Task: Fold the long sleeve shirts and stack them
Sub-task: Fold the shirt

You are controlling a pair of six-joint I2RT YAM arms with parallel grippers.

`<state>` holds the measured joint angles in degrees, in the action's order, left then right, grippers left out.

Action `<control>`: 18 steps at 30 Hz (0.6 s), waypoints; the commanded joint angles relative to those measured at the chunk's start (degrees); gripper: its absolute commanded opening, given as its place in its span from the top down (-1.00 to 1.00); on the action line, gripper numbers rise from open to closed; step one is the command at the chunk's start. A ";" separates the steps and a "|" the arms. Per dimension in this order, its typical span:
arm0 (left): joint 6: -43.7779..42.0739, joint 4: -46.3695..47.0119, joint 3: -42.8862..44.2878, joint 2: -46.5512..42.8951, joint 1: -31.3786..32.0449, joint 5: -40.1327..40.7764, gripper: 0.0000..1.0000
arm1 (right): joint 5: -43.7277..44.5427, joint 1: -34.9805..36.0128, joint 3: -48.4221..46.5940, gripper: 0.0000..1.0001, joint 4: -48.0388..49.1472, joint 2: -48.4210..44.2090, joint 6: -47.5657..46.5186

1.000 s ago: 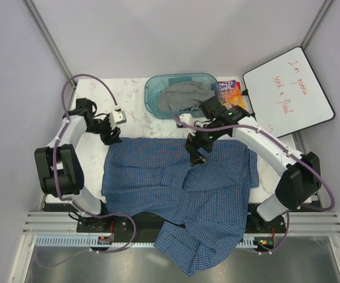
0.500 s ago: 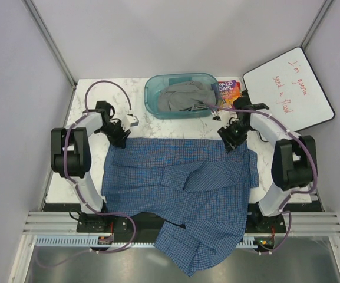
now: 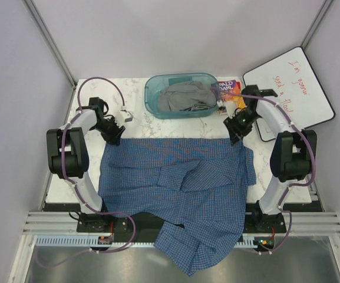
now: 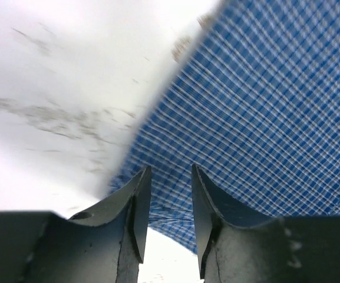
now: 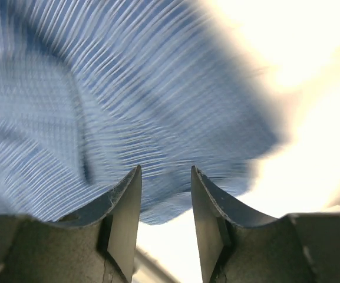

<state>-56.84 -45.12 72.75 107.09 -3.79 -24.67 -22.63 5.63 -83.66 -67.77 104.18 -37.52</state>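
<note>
One blue fine-checked woven shirt (image 3: 175, 177) between two claws, left claw (image 3: 115, 138) and right claw (image 3: 235, 138); beyond them one teal plastic tub (image 3: 149, 94), one crumpled grey cloth (image 3: 181, 97), one colourful paperback book (image 3: 230, 88), one white writing board (image 3: 311, 112).

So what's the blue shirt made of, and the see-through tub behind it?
The blue shirt looks like thin woven cloth, maybe cotton: it has fine checks, soft wrinkles and no shine. The tub looks like smooth teal plastic: you can see grey cloth through its wall.
</note>
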 commanded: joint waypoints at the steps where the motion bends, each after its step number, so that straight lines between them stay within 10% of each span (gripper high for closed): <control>1: 2.34 -0.58 8.62 -1.11 -0.25 -3.63 0.15 | -0.75 -3.87 -13.36 0.09 0.53 4.79 -1.33; 18: 6.65 -1.55 15.40 7.52 -0.25 -1.53 0.10 | 7.43 -2.90 -3.28 0.10 15.20 11.48 -3.53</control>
<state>-52.80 -46.22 85.56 113.40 -3.79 -25.98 -16.21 2.04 -90.54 -56.53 116.86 -39.35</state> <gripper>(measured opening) 0.441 0.432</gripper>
